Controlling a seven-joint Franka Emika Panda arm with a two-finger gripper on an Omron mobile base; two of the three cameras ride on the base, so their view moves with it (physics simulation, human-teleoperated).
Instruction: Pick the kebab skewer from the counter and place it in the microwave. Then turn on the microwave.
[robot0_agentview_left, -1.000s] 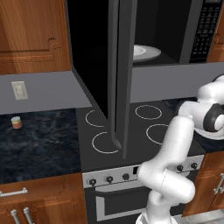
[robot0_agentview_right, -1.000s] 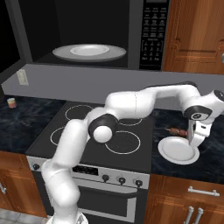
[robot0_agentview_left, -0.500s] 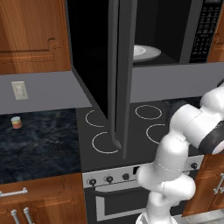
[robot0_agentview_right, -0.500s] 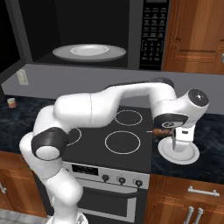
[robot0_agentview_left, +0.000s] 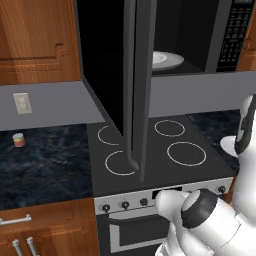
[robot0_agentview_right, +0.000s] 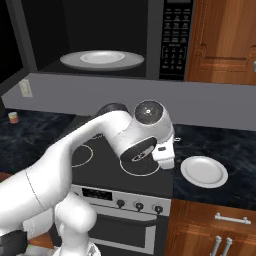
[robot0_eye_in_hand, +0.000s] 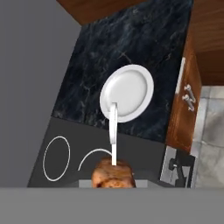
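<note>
In the hand view the kebab skewer (robot0_eye_in_hand: 113, 173) sits at the bottom centre, a reddish-brown lump of meat with its pale stick pointing up the frame. My gripper (robot0_agentview_right: 164, 162) is shut on it and points down over the right edge of the stovetop (robot0_agentview_right: 100, 155). The fingertips themselves are hidden. The microwave (robot0_agentview_right: 172, 37) hangs above the stove with its door (robot0_agentview_left: 135, 85) swung wide open. A white plate (robot0_agentview_right: 102, 60) lies inside it. The marbled counter (robot0_agentview_right: 225, 147) runs to the right of the stove.
A bare white plate (robot0_agentview_right: 204, 171) lies on the counter just right of my hand, also seen from above as plate (robot0_eye_in_hand: 127, 92). A small striped cylinder (robot0_agentview_left: 19, 140) stands on the left counter. The open door juts out over the stove's middle. Wooden cabinets (robot0_agentview_right: 220, 40) flank the microwave.
My arm has swung left, carrying the skewer from above the counter plate to over the stove's right edge. The elbow has folded in front of the right base camera.
</note>
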